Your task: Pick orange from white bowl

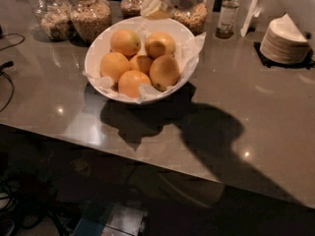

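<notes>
Paler orange point(125, 42) at the back left of the heap inside the white bowl point(96, 48), bedded on crumpled white paper point(193, 45) and touching its neighbours. Five deeper-orange fruits point(164, 72) packed around it: one just beside it at the back right, a smaller one in the middle, one on the left, one at the front, one large on the right. All six lying loose in the bowl, none lifted. Bowl standing on the grey countertop point(256, 107), toward the far edge and left of the middle, with a dark shadow spilling toward the near edge. Gripper point(156, 6) hanging above the bowl's far rim, clear of the fruit, partly cut off at the top; whether spread or pressed together, impossible to tell. Along the far edge behind the bowl, glass jars of grain point(91, 16): two toward the far left corner, others half hidden behind the gripper. Right of those, a small clear bottle point(228, 14). Near the far right corner, a stack of small white dishes point(285, 43) on a dark mat point(261, 58). Dark cables point(9, 65) at the left edge.
</notes>
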`<state>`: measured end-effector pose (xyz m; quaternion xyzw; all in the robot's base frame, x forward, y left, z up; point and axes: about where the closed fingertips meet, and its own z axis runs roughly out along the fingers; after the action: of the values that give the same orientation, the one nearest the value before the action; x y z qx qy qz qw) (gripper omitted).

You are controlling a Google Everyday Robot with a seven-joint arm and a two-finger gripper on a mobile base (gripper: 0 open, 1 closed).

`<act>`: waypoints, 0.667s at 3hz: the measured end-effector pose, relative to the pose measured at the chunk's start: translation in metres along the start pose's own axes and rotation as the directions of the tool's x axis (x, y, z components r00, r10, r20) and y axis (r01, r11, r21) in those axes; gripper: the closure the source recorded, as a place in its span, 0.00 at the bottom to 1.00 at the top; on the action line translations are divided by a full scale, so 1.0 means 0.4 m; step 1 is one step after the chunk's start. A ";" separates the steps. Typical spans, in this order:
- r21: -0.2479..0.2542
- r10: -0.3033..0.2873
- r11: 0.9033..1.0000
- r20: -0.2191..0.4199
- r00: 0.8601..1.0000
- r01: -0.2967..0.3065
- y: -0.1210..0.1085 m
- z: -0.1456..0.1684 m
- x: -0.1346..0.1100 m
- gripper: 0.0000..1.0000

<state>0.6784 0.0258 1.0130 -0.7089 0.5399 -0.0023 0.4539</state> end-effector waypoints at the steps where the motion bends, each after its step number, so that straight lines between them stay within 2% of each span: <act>1: 0.020 0.024 1.000 -0.006 1.000 -0.024 0.030 -0.109 0.022 1.00; 2: 0.019 0.029 0.999 -0.009 1.000 -0.029 0.034 -0.117 0.029 0.81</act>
<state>0.6499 -0.0133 1.0263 -0.6967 0.5523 -0.0040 0.4578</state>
